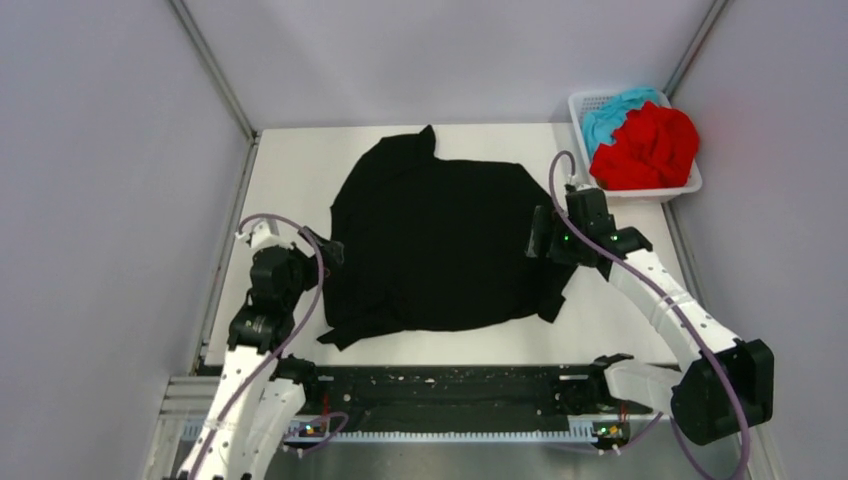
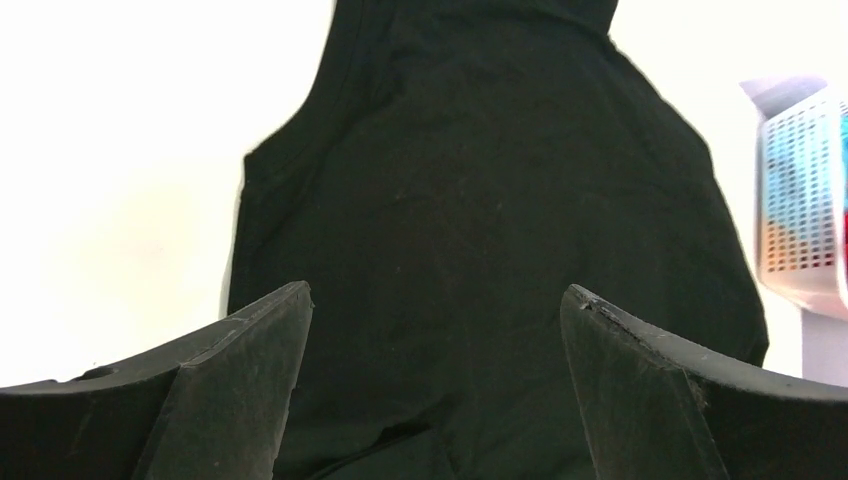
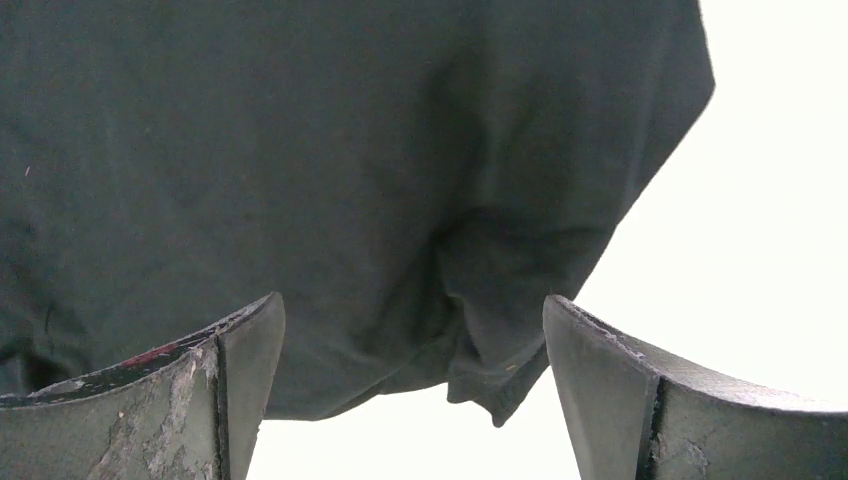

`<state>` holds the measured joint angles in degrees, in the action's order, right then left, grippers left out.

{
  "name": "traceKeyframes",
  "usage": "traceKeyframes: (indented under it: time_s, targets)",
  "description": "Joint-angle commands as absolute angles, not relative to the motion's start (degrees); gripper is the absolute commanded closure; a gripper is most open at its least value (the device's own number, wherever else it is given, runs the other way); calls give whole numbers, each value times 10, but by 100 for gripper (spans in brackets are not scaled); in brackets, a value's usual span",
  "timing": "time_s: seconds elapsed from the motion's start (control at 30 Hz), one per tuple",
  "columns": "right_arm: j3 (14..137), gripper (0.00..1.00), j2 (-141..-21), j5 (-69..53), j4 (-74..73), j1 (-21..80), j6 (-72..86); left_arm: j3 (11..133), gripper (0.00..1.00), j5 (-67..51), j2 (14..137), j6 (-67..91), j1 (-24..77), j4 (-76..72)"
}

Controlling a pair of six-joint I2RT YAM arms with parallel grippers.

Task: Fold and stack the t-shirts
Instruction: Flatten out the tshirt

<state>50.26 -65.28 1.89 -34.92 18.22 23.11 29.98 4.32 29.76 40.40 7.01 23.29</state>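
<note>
The black t-shirt lies spread on the white table, a bit rumpled at its near edge. It fills the left wrist view and the right wrist view. My left gripper is open at the shirt's left edge, nothing between its fingers. My right gripper is open at the shirt's right edge, above a folded corner of cloth. The red t-shirt and the teal-blue t-shirt lie bunched in the white basket at the back right.
The basket also shows at the right edge of the left wrist view. Grey walls close in the table on the left, back and right. A black rail runs along the near edge between the arm bases.
</note>
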Motion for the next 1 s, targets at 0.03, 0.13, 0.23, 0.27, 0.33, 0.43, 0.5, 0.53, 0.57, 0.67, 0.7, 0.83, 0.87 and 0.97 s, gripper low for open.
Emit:
traceKeyframes:
  time_s: [0.03,0.13,0.23,0.27,0.33,0.43,0.5,0.53,0.57,0.67,0.7,0.83,0.87,0.97]
  targets:
    - [491,1,-655,84,-391,147,324,327,1,-44,429,403,70,130]
    - [439,2,-629,92,-389,140,359,324,1,-101,512,405,70,57]
    - [405,3,-618,98,-359,138,380,346,1,-127,612,404,70,18]
    - [396,4,-619,100,-341,138,382,360,1,-134,645,400,70,19]
    - [378,7,-633,102,-290,136,385,388,1,-141,708,395,70,11]
    - [365,15,-675,111,-224,131,382,416,1,-150,802,397,69,-8]
    - [366,17,-705,134,-191,129,380,432,1,-165,853,397,69,-21]
    - [370,20,-720,136,-172,129,374,439,1,-165,874,398,68,-23]
    - [372,24,-739,136,-150,128,367,445,1,-163,890,398,68,-24]
    - [380,40,-785,138,-99,129,348,457,1,-142,922,391,64,-22]
    - [387,51,-800,142,-94,128,342,464,1,-136,932,387,61,-17]
    - [441,97,-812,151,-149,128,316,496,1,-136,974,375,53,-4]
    - [461,100,-799,153,-187,128,310,507,1,-132,983,374,51,-2]
    - [520,100,-741,151,-334,128,295,532,1,-107,996,373,45,38]
